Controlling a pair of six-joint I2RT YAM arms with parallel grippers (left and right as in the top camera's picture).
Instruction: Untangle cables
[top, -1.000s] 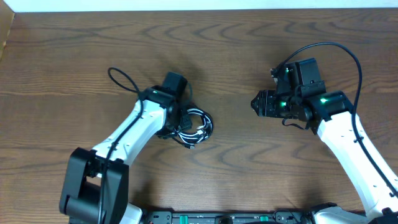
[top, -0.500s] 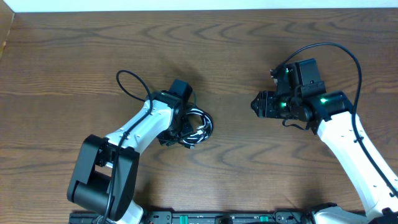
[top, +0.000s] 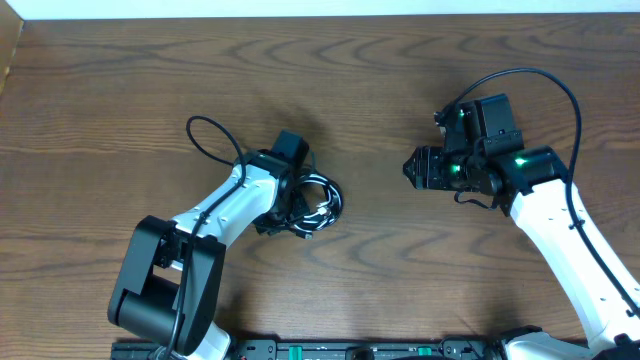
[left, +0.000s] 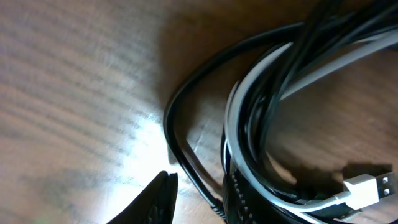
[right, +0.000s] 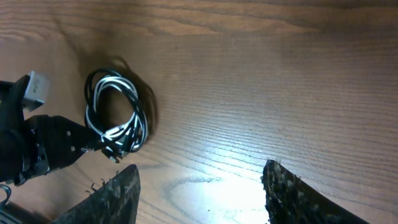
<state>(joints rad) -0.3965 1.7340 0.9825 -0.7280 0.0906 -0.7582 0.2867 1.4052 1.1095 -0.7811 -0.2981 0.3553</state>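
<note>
Barely moved, left tool (left: 198, 182) straddles cables (top: 322, 208), parted; right tool (right: 199, 169) gapes empty.

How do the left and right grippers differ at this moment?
The left gripper is down at the coiled cables, its fingers either side of a black strand; the right gripper hangs over the table, well away from them. The left's gap is narrow; the right's is wide. Both are open and hold nothing.

Right fingers (right: 118, 199) spread wide; left fingers (left: 158, 200) seemingly parted.
</note>
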